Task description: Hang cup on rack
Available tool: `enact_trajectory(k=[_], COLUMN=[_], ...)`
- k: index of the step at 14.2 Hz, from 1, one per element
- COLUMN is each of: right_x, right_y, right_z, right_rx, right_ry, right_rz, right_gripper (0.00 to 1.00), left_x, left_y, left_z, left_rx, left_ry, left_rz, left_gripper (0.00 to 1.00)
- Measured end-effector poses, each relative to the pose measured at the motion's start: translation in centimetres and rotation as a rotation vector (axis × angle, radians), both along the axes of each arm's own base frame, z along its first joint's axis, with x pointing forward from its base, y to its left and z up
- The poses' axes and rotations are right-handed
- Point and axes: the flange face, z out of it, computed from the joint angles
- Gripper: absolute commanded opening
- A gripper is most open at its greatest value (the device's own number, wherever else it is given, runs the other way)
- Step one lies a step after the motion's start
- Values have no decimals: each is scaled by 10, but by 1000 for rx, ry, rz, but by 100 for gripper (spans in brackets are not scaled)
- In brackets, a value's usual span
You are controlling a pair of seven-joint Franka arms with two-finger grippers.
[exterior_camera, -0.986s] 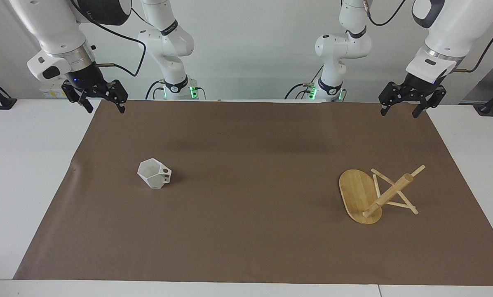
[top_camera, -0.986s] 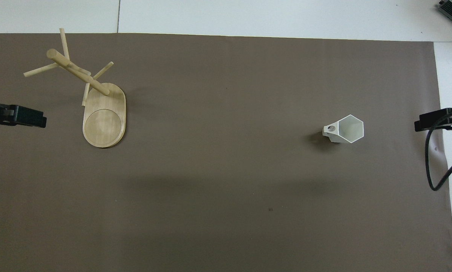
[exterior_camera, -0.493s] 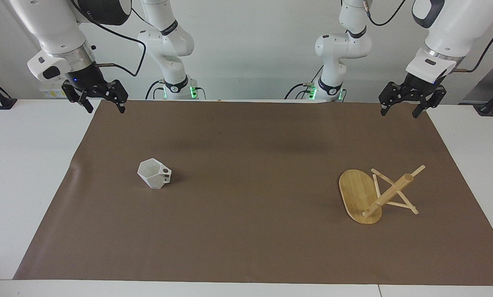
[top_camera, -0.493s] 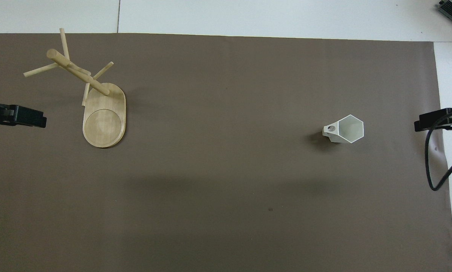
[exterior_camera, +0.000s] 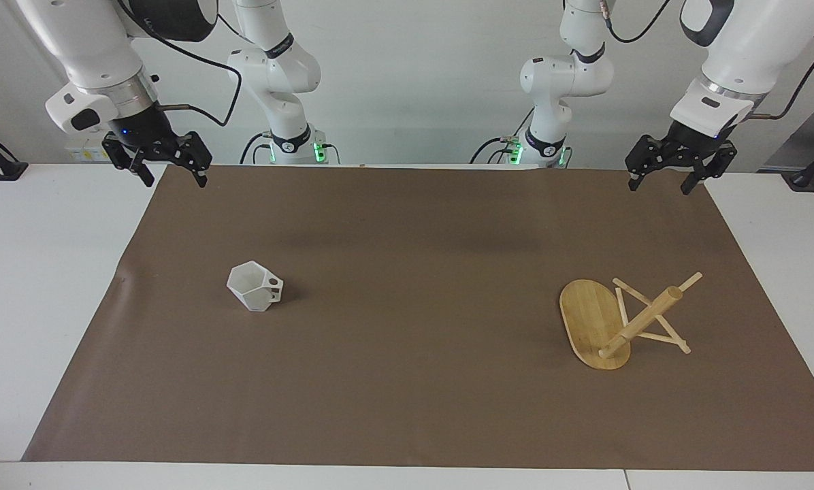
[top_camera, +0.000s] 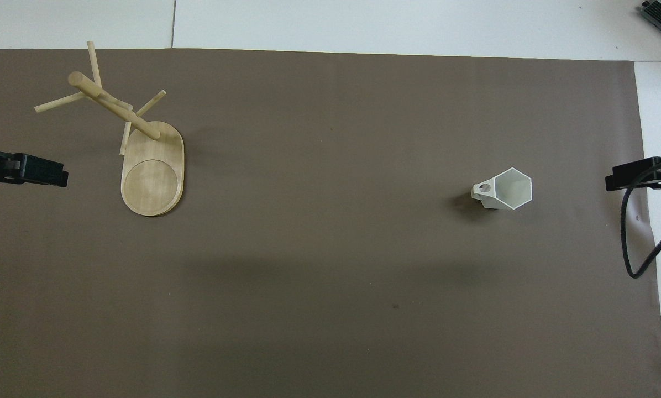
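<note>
The white faceted cup (exterior_camera: 254, 291) stands on the brown mat toward the right arm's end, opening up, handle pointing toward the left arm's end; it also shows in the overhead view (top_camera: 506, 190). The bamboo rack (exterior_camera: 614, 320) stands on its oval base toward the left arm's end, post and pegs bare; it also shows in the overhead view (top_camera: 142, 149). My right gripper (exterior_camera: 174, 180) hangs open and empty over the mat's corner near the robots. My left gripper (exterior_camera: 659, 186) hangs open and empty over the other near corner. Both are well apart from the cup and the rack.
The brown mat (exterior_camera: 407, 381) covers most of the white table (exterior_camera: 33, 286). A black cable (top_camera: 637, 243) loops down by the right gripper (top_camera: 634, 176). The left gripper's tip (top_camera: 37, 170) shows at the overhead view's edge.
</note>
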Motion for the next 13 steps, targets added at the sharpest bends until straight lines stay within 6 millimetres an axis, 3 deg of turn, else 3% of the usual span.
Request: enact_trajectory(k=[6, 10, 13], right_x=[11, 18, 25], right_y=[11, 11, 19], right_z=[2, -20, -50], right_rx=[-5, -6, -5], right_ry=[-90, -109, -118], right_rz=[-3, -8, 6], right_gripper=[100, 100, 100], left_x=[0, 0, 0], left_y=[0, 0, 0], left_z=[0, 0, 0], left_rx=[0, 0, 0], left_ry=[0, 0, 0], left_rz=[0, 0, 0], left_gripper=[100, 100, 100])
